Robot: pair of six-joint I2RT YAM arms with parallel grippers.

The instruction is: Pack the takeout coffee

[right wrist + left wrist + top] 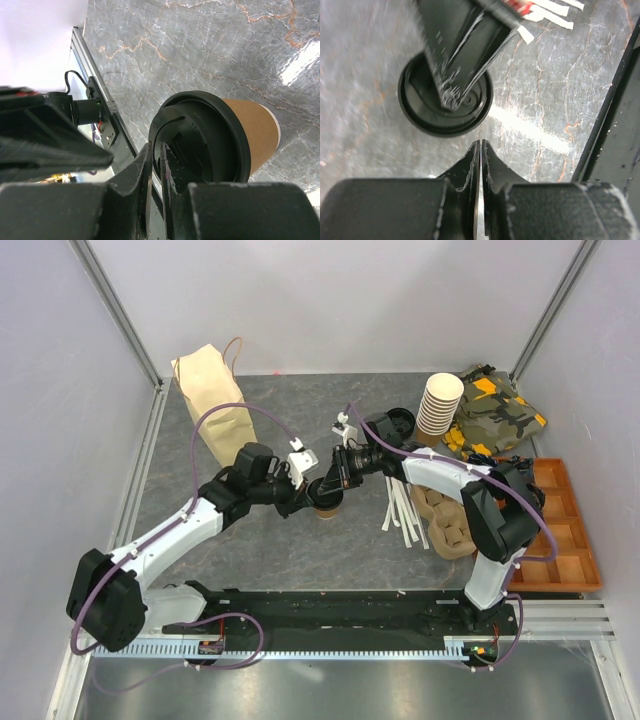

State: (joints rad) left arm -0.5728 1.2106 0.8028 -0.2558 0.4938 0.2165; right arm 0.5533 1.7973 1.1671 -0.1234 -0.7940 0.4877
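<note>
The takeout coffee (pixel 327 508), a brown kraft cup with a black lid, stands upright on the grey marble table at mid-centre. In the right wrist view its lid (pixel 215 135) and brown side (pixel 257 132) show. My right gripper (pixel 156 147) is shut, its tips over the near edge of the lid; in the top view it (pixel 325 492) is directly above the cup. My left gripper (pixel 481 143) is shut and empty, its tips just beside the lid (pixel 422 107), left of the cup in the top view (pixel 298 496).
A tan paper bag (pixel 212 405) lies at the back left. A stack of lidless cups (pixel 440 403), loose black lids (pixel 399 423) and a camouflage bag (pixel 497 412) are back right. White sticks (pixel 400 512), a cardboard cup carrier (pixel 447 525) and an orange tray (pixel 566 530) lie at the right.
</note>
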